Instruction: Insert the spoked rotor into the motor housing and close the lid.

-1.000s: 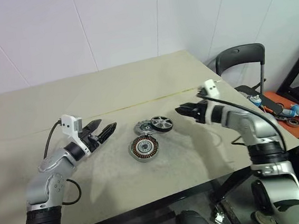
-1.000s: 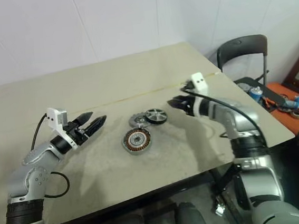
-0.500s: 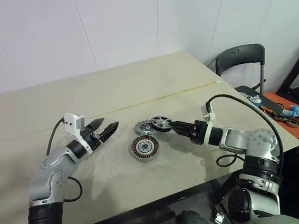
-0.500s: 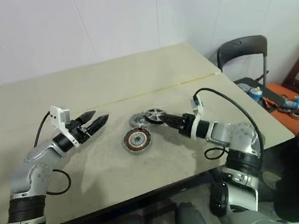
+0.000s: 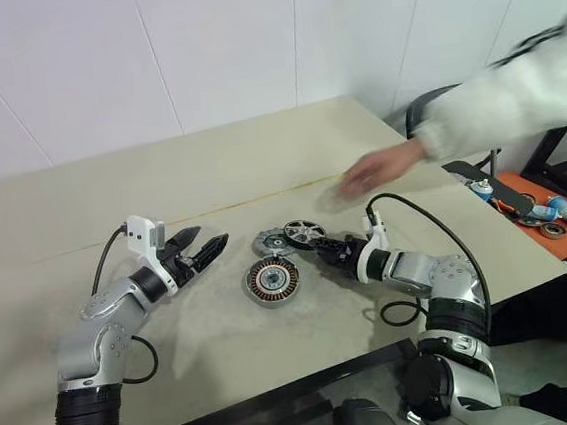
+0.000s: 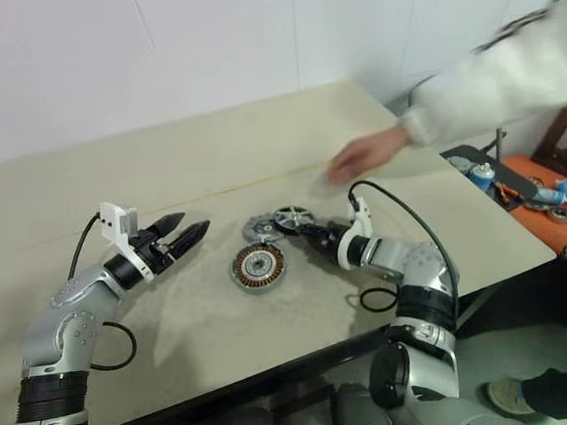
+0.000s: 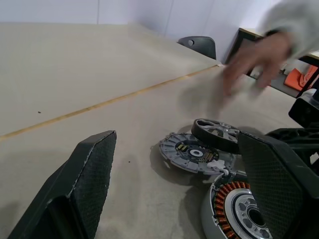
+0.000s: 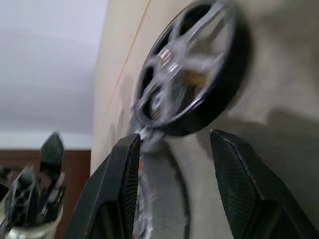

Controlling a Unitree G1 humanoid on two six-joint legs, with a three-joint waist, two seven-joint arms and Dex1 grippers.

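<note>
Your left gripper (image 5: 207,248) hung above the table (image 5: 259,165) with its fingers spread and nothing between them, aimed toward the parts. To its right lay the motor housing (image 5: 272,280), copper windings facing up. Just behind it sat the lid (image 5: 271,243), with the spoked rotor (image 5: 305,234) touching its right edge and leaning partly on it. Your right gripper (image 5: 329,249) lay low at the rotor's near right side, fingers apart and holding nothing; the rotor sat just ahead of its tips. No legible writing appeared on any part. A person's hand (image 5: 372,171) in a white sleeve reached over the table's right side. Surface: beige tabletop with a thin yellowish line across it. Room: white walls, dark chair (image 7: 198,46) by the far corner, orange tray (image 5: 556,224) of tools at right.
</note>
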